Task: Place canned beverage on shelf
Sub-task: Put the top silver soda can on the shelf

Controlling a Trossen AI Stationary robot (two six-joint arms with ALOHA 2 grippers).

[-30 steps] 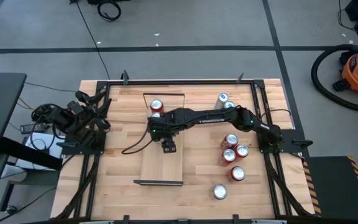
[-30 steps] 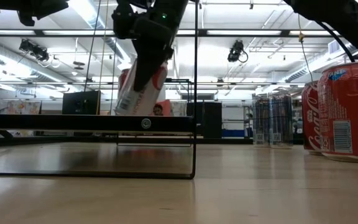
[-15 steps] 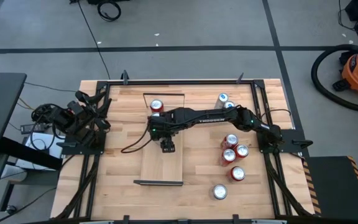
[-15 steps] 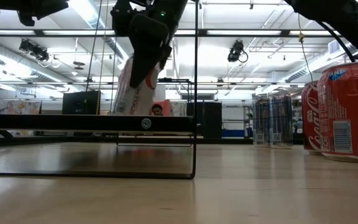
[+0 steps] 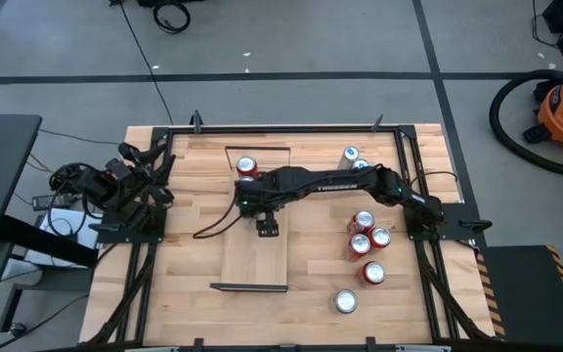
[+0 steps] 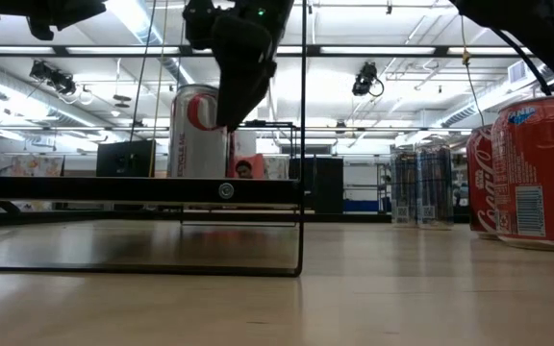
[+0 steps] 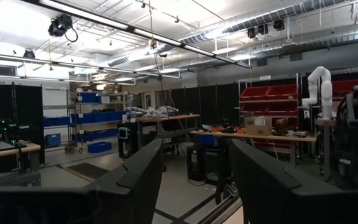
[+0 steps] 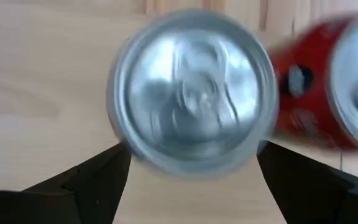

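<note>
Standing upright on your light-wood shelf board, the silver-and-red can looks delivered; right gripper fingers released; table cans remain.

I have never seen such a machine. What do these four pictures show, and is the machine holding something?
It is a robot with two dark arms at a wooden table; each arm ends in a two-finger pincer. One picture looks down from above, one looks level across the table, and two come from cameras on the wrists. The right pincer is above a silver can that stands upright on the shelf, beside a red can. Its fingers are open on either side of the can, so it seems to hold nothing. More cans stand on the table. The left pincer is open and empty at the table's edge.
</note>
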